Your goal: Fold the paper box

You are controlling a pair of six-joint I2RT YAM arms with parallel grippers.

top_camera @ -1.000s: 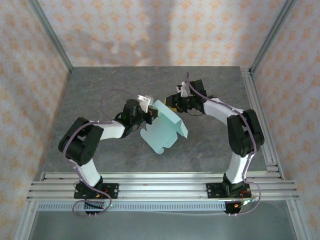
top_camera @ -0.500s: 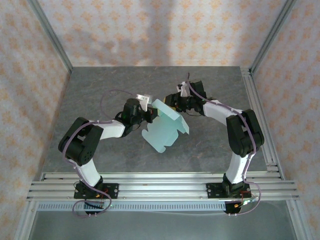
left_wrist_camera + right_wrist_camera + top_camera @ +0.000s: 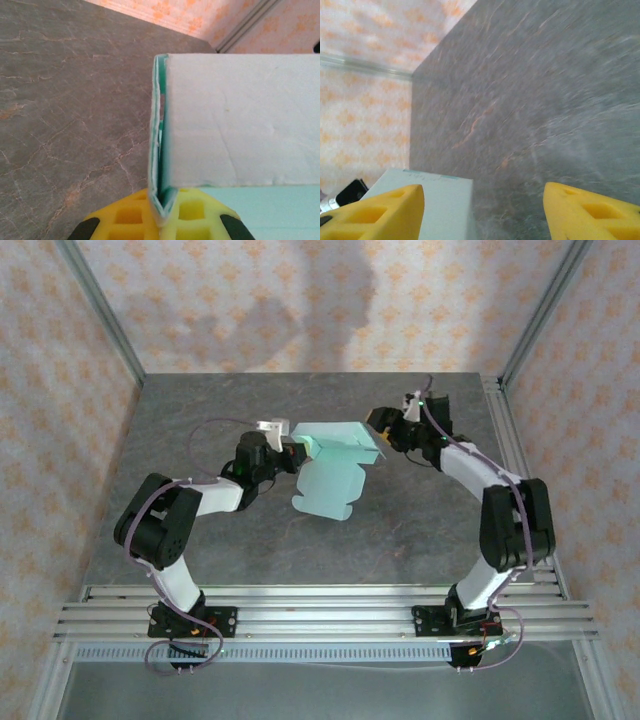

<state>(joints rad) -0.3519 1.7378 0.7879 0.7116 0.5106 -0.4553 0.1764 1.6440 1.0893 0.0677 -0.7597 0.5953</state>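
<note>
On the top camera, your paper box [image 3: 330, 475] sits near the middle of the grey table [image 3: 200, 410]. Its upper panel is folded over, and a flap with rounded tabs points toward 6 o'clock. Your left gripper [image 3: 293, 450] is at the box's 10 o'clock edge, pinching the card. Your right gripper [image 3: 380, 432] is just beside the box's 2 o'clock corner; you cannot tell from here whether it touches.

On the left wrist camera, your left gripper [image 3: 162, 212] sits at 6 o'clock in the frame. Its yellow pads [image 3: 127, 217] are pressed together on a doubled edge of the box [image 3: 240, 120], which rises toward 12 o'clock. A pale panel runs off toward 3 o'clock, with the table [image 3: 65, 100] on the 9 o'clock side.

On the right wrist camera, your right gripper [image 3: 482, 195] stands spread wide. Its yellow fingers [image 3: 375, 210] are at 7 and 5 o'clock, with bare table [image 3: 530, 100] between them. A corner of the box [image 3: 440, 200] lies right against the 7 o'clock finger, not clamped.
</note>
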